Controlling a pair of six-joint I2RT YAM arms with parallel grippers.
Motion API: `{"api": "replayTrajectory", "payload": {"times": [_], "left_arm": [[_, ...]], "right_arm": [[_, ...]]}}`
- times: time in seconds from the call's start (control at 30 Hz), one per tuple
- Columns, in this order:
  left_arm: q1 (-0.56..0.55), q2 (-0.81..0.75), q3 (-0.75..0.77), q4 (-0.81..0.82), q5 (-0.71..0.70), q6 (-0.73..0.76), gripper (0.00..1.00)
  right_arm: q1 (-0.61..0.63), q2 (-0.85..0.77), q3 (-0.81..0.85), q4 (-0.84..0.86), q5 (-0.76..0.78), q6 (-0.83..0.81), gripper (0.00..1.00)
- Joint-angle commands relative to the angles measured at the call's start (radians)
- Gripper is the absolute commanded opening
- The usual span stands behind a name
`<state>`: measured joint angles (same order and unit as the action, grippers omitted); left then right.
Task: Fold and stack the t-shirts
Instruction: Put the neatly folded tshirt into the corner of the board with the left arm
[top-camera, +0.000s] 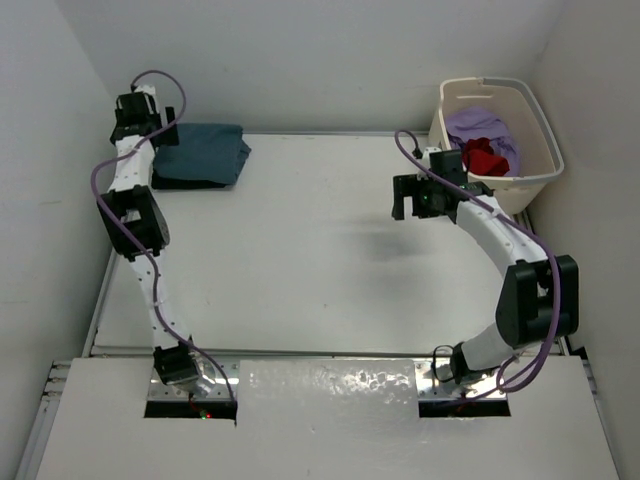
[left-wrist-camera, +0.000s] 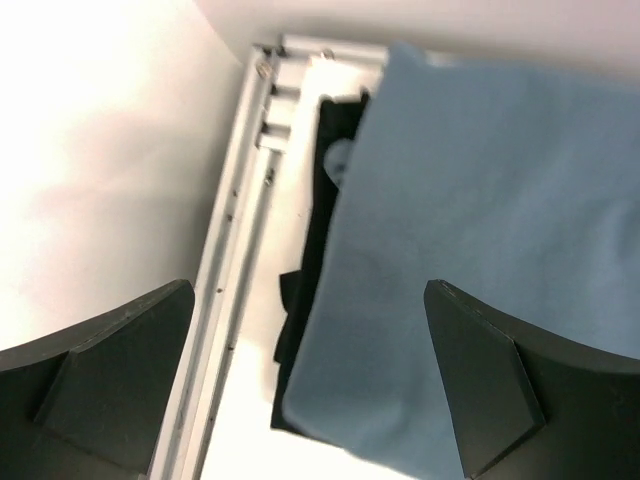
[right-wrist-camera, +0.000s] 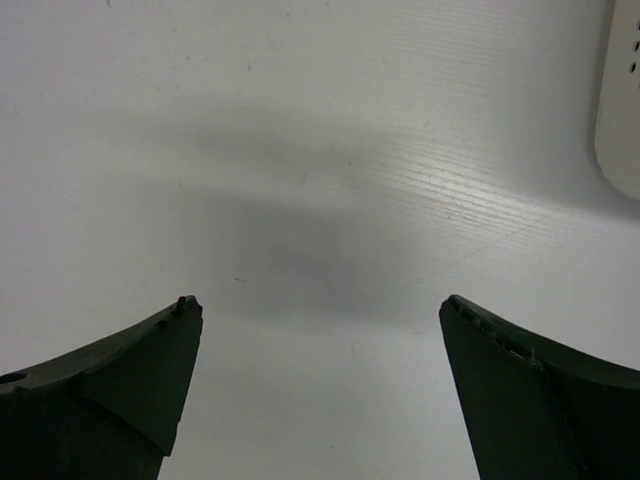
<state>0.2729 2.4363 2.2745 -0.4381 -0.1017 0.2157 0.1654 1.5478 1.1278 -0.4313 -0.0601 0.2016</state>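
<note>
- I see my left claw (left-wrist-camera: 308, 300) spread wide over the blue shirt (left-wrist-camera: 480, 250) — it lies on a black shirt (left-wrist-camera: 300, 330).
- Right claw (right-wrist-camera: 320, 310) — wide too, over the tabletop (right-wrist-camera: 300, 150) near the basket (top-camera: 520, 182).

Robot lab test cell
Bare white walls (top-camera: 300, 60) enclose a white counter (top-camera: 300, 260) framed by aluminium rails (left-wrist-camera: 235, 250); left arm (top-camera: 150, 280) and right arm (top-camera: 490, 230) bolted on.

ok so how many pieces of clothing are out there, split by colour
blue shirt: 1, folded, top of the pile at the far left
black shirt: 1, under the blue one
purple garment: 1 as far as I can tell, in the basket
red garment: 1, in the same basket
total: 4
</note>
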Motion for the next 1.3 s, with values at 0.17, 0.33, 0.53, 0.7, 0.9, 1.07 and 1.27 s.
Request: {"api": "replayTrajectory", "payload": {"times": [0.17, 0.33, 0.53, 0.7, 0.9, 1.07, 1.27], "left_arm": [[0.009, -0.315, -0.006, 0.009, 0.169, -0.297, 1.00], [-0.017, -0.605, -0.337, -0.054, 0.186, -0.508, 1.00], [-0.222, -1.007, -0.891, 0.025, 0.005, -0.628, 1.00], [-0.293, -1.122, -1.067, 0.047, 0.097, -0.694, 1.00], [-0.294, -1.126, -1.073, 0.013, 0.036, -0.685, 1.00], [-0.294, -1.117, -1.069, 0.055, 0.020, -0.667, 1.00], [-0.294, -1.068, -1.014, 0.091, 0.030, -0.615, 1.00]], "right_arm": [[-0.004, -0.121, 0.015, 0.014, 0.034, -0.005, 0.99], [-0.003, -0.184, -0.034, 0.034, 0.055, 0.036, 0.99], [-0.004, -0.245, -0.080, 0.052, 0.117, 0.051, 0.99], [-0.006, -0.226, -0.019, 0.039, 0.183, 0.047, 0.99], [-0.020, -0.063, 0.240, -0.007, 0.305, 0.044, 0.99], [-0.122, 0.222, 0.692, -0.156, 0.322, 0.156, 0.99], [-0.199, 0.587, 1.105, -0.132, 0.494, 0.216, 0.99]]}}
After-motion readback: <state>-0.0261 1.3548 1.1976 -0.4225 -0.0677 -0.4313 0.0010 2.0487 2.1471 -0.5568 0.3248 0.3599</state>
